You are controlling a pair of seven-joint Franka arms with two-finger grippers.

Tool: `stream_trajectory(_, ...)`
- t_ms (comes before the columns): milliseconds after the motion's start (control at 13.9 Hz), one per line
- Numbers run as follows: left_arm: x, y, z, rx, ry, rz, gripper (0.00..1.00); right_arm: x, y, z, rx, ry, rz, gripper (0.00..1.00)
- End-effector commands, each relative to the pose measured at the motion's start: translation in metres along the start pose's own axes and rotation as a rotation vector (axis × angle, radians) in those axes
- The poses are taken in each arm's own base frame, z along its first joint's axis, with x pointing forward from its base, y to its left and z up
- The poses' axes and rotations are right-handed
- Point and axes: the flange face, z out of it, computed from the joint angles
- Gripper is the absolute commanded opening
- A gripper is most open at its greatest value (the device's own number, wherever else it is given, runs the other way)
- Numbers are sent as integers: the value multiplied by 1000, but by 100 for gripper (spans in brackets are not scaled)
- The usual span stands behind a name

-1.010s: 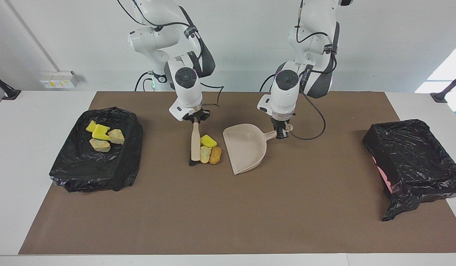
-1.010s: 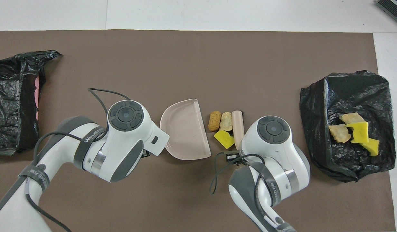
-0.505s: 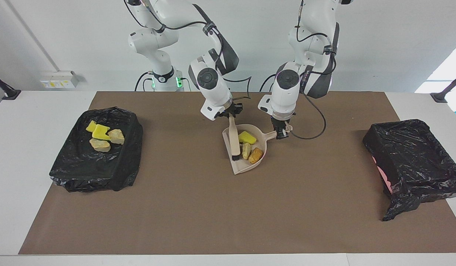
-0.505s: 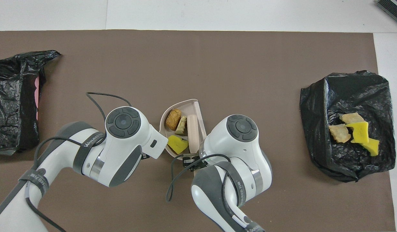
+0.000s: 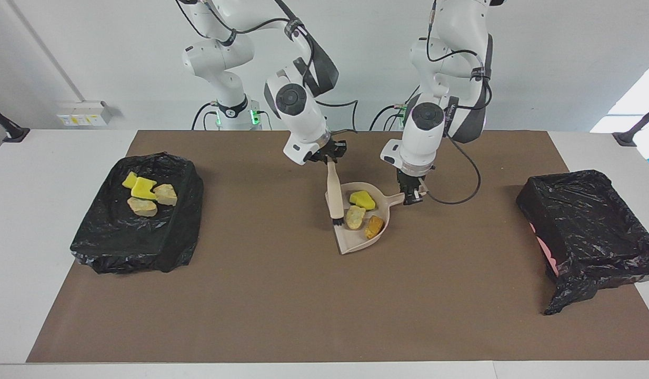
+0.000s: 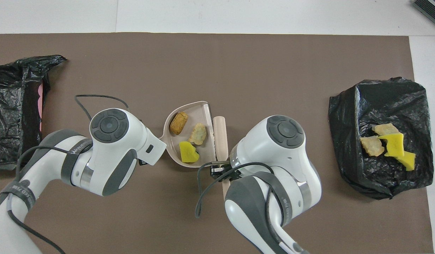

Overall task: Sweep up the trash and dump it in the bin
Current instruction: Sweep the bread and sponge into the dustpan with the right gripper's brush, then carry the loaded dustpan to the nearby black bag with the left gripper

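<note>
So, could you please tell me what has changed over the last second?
The right gripper swept its brush toward the left arm's end, pushing three trash lumps off the mat into the dustpan, held by the left gripper, which shifted that way too. Both grips are unchanged, as are the four lumps in the bin.

3 trash lumps (image 6: 188,135) in dustpan (image 6: 203,107); brush (image 6: 220,135) at its edge.
</note>
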Motion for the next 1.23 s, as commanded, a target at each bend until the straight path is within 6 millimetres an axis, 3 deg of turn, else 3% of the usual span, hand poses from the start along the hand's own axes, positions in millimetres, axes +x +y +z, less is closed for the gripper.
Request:
stream_trajectory(0,-28,-33,-20,8,24,-13,0,-32,8,-45,-68,68,62,0)
stream_trajectory(289,-90,-85,-71,-43,62,3,0,-101,-9,-13,-139,65,41,0)
stream_trajectory(505,-140,-109,-105,-56,63,-31,0,-139,-28,33,-184,33,31,0)
stream_trajectory(649,-179,-123,-126,-40,55,-36,0,-146,-20,66,-200,20,13,0)
stream_trajectory(721,-201,-130,-133,-25,61,-15,0,-147,-17,73,-199,24,23,0)
stream_trajectory(1010,-298,-147,-139,-30,36,26,0,-159,-14,108,-171,37,61,0)
stream_trajectory(1154,-349,-149,-140,-23,15,44,0,-159,-15,113,-169,40,59,0)
